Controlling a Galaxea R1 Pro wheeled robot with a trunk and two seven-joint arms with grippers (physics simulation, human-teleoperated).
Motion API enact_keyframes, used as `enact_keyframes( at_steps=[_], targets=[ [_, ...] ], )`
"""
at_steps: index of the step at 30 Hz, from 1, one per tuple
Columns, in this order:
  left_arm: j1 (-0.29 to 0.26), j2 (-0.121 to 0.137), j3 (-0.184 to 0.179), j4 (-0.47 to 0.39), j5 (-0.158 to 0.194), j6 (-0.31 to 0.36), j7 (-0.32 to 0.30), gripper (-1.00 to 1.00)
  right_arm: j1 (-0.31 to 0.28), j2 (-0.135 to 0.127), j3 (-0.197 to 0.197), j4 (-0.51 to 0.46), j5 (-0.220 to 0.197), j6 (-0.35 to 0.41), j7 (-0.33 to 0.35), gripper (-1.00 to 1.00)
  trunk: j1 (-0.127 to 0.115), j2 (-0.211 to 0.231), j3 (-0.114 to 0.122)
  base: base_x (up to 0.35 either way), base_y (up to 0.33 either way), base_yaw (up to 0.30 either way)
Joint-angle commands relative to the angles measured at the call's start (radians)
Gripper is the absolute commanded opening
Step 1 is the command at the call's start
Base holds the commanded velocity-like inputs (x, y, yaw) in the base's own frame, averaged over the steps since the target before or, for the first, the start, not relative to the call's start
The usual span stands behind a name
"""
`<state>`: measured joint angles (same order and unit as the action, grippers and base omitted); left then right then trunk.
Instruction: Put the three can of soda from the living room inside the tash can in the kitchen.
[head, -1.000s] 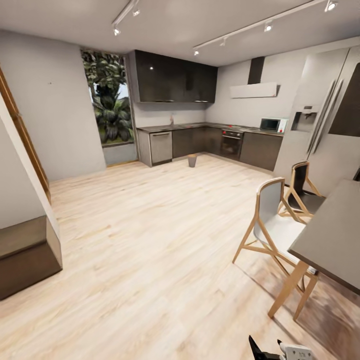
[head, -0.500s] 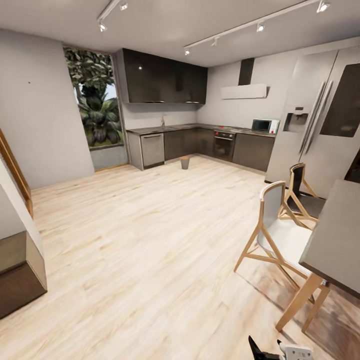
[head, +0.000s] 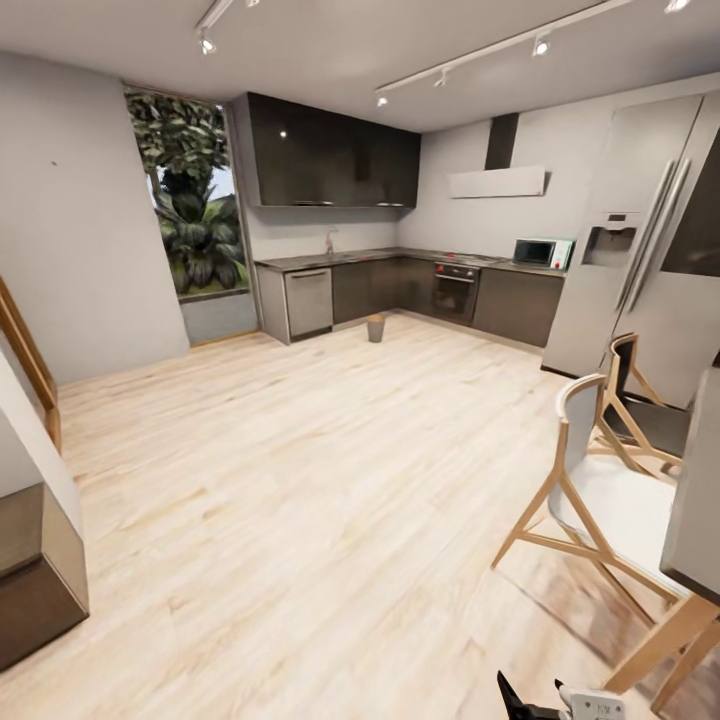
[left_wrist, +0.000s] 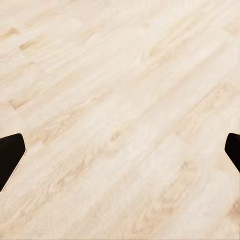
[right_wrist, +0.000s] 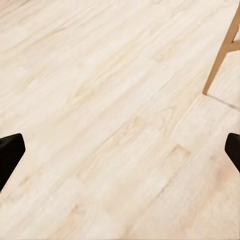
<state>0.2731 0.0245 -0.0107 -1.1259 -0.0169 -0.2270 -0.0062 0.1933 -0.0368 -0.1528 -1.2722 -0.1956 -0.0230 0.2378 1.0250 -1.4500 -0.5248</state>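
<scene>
Left wrist view: the left gripper (left_wrist: 120, 152) is held with fingers spread wide over bare wood floor (left_wrist: 120, 100), nothing between them. The right gripper (right_wrist: 120, 152) is likewise held apart above floor, a chair leg (right_wrist: 220, 60) nearby. Far ahead, the trash can (head: 376, 328) is seen standing beside the kitchen cabinets (head: 375, 288).

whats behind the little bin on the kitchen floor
Dark cabinet fronts under the grey countertop stand behind the bin. Its inside is too small to make out.
</scene>
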Motion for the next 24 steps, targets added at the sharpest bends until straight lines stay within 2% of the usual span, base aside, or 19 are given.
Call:
enact_keyframes(
  at_steps=[1, 13, 18, 24],
  targets=[
    [0.000, 0.000, 0.000, 0.000, 0.000, 0.000, 0.000, 1.00, 0.000, 0.000, 0.000, 0.000, 0.000, 0.000, 0.000, 1.00, 0.000, 0.000, 0.000, 0.303, 0.190, 0.000],
    [0.000, 0.000, 0.000, 0.000, -0.001, 0.000, 0.000, 1.00, 0.000, -0.005, 0.001, 0.018, 0.001, -0.001, 0.000, 1.00, 0.000, 0.000, 0.000, 0.303, 0.190, 0.000],
    [0.000, -0.001, 0.000, 0.005, -0.001, 0.000, 0.000, 1.00, 0.000, -0.003, 0.003, 0.024, 0.002, -0.044, 0.001, 1.00, 0.000, 0.000, 0.000, 0.303, 0.190, 0.000],
    [0.000, -0.001, 0.000, 0.008, 0.001, 0.000, 0.000, 1.00, 0.000, -0.005, 0.037, 0.032, 0.002, -0.066, 0.000, 1.00, 0.000, 0.000, 0.000, 0.303, 0.190, 0.000]
  ],
)
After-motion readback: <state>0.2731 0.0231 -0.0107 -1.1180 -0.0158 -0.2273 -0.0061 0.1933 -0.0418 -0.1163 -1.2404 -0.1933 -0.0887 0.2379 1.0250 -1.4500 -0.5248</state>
